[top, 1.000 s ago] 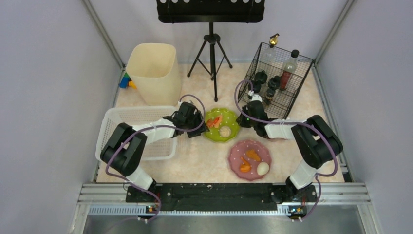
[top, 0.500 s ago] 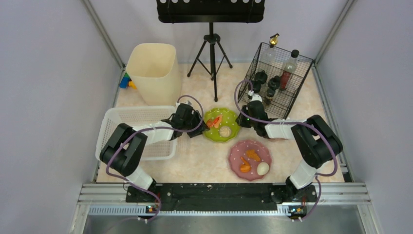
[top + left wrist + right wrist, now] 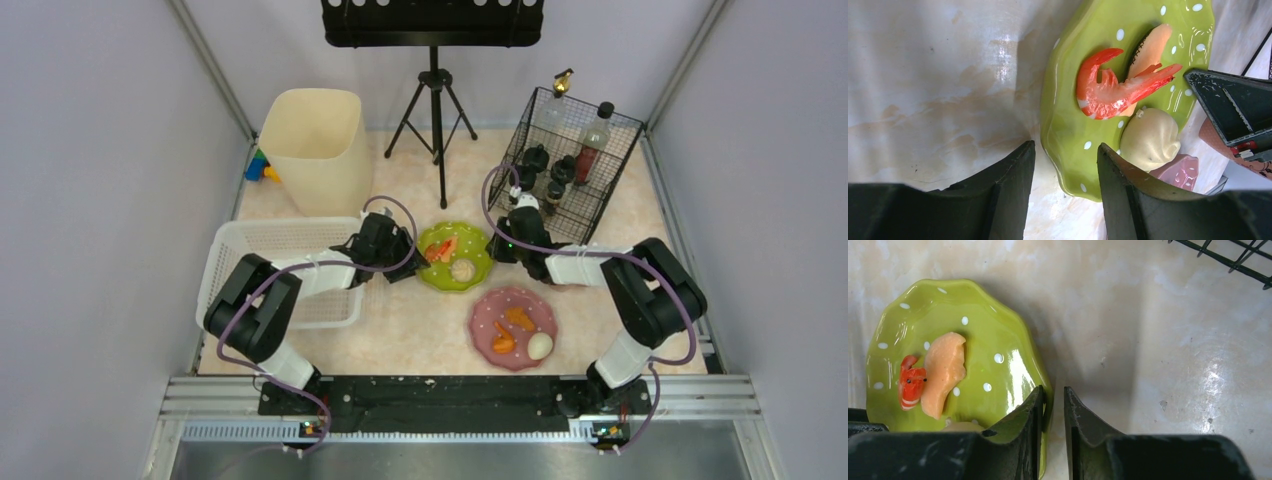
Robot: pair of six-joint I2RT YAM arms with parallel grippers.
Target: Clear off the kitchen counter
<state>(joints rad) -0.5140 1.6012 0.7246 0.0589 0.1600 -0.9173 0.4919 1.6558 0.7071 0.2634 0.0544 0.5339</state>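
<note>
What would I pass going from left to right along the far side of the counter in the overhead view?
Beige bin → tripod stand → wire rack.

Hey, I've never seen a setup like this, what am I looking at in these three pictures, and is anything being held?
These are two robot arms bolted to the near edge of a kitchen counter. The wide picture looks down from above; the other two come from cameras on each wrist, so the black prongs at the bottom are that arm's own claw. On the counter sit a green plate with a shrimp and a dumpling, a pink plate of food, a white basket, a wire rack of bottles and a cream bin. The left claw is open, straddling the green plate's rim. The right claw is nearly closed around the opposite rim; whether it pinches it is unclear.
</note>
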